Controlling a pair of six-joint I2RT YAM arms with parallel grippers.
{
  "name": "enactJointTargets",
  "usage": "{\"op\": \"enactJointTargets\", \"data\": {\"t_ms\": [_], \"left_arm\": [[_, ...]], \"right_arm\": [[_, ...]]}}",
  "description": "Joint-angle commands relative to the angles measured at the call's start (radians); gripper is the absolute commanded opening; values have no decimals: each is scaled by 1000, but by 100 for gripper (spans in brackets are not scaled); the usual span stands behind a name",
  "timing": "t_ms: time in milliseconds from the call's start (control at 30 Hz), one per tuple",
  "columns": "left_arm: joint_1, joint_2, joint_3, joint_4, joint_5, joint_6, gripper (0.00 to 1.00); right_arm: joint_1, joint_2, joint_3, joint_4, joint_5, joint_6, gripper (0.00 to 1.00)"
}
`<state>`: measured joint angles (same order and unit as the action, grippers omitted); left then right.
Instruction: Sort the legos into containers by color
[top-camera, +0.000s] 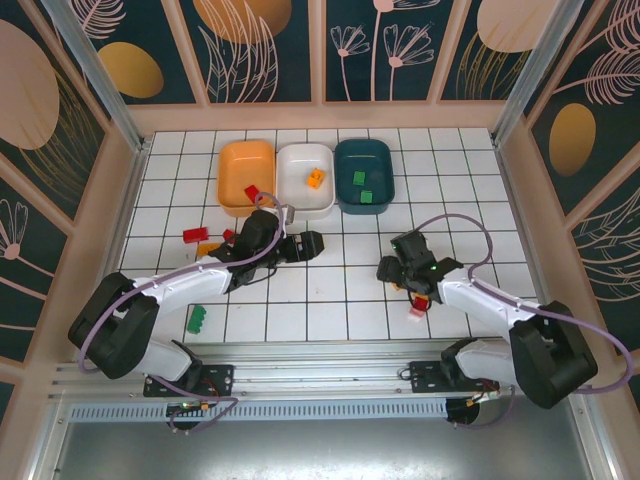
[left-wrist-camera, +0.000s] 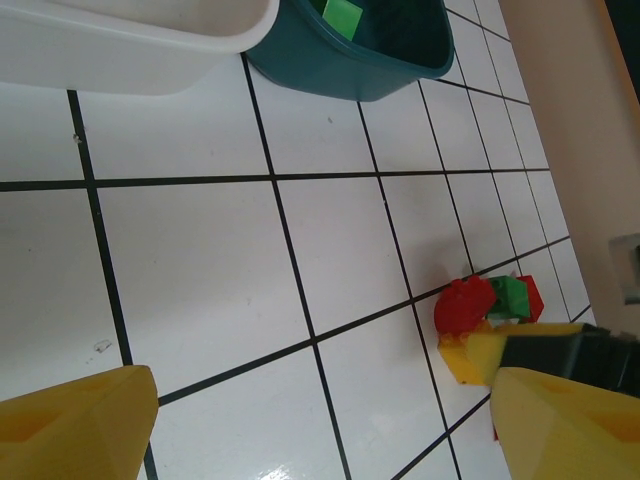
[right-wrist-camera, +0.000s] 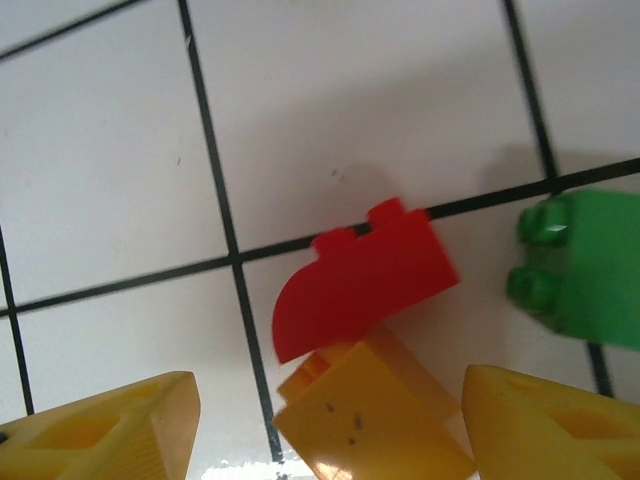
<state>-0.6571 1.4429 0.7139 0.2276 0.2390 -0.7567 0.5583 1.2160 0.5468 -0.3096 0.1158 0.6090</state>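
Handling: the legos (left-wrist-camera: 465, 305) look like small, hard, light plastic with slick faces. I expect one to skate or tip if a finger nudges it. I'd pinch across two flat sides, not the studs or a curved face.
Cluster: an orange brick (right-wrist-camera: 370, 420) touches a red brick (right-wrist-camera: 365, 285), with a green brick (right-wrist-camera: 585, 265) just beside them. All three sit on the table (top-camera: 330, 300) under my right arm.
Right gripper (right-wrist-camera: 330, 395): jaws apart, straddling the orange brick with a gap on each side; nothing is gripped.
Left gripper (left-wrist-camera: 325, 400): jaws wide and empty, over bare tiles near the white tray (left-wrist-camera: 130, 40).
Strays: a red stray (top-camera: 193, 234) lies beyond the left arm, and a green stray (top-camera: 197, 318) is near its base.
Orange tray (top-camera: 240, 165): holds one red piece (top-camera: 251, 192), near its front corner.
White tray: holds one orange piece (top-camera: 315, 178).
Teal tray (top-camera: 378, 160): holds two green pieces (top-camera: 358, 177).
Risk: closing on the orange brick may shove the red one, since they touch.
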Motion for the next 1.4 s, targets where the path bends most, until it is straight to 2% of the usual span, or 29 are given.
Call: {"op": "enactJointTargets", "data": {"t_ms": [0, 167, 333, 667, 767, 933, 1067, 1167, 1233, 1300, 1367], "left_arm": [[-6, 8, 25, -5, 10, -7, 86], [-6, 14, 40, -7, 13, -7, 86], [-6, 17, 39, -8, 13, -9, 86], [-6, 11, 36, -20, 4, -5, 86], [-6, 9, 38, -30, -6, 3, 86], [-6, 4, 38, -39, -13, 10, 86], [-6, -7, 44, -62, -35, 18, 87], [-5, -65, 29, -96, -157, -3, 87], [-1, -133, 8, -154, -335, -49, 91], [10, -206, -2, -227, -487, -79, 96], [33, -290, -23, -261, -556, -92, 98]], "right_arm": [[65, 28, -3, 27, -17, 16, 70], [125, 10, 11, 14, 9, 42, 66], [126, 82, 37, -32, 112, 41, 67], [126, 204, 96, 83, 89, 31, 66], [132, 232, 113, 90, 107, 26, 58], [181, 254, 154, 58, 154, 29, 34], [237, 224, 214, 28, 172, 31, 26], [246, 204, 286, 46, 155, 6, 25], [242, 225, 363, 81, 157, -34, 26], [232, 287, 458, 118, 152, -82, 25], [218, 381, 559, 157, 145, -139, 25]]}}
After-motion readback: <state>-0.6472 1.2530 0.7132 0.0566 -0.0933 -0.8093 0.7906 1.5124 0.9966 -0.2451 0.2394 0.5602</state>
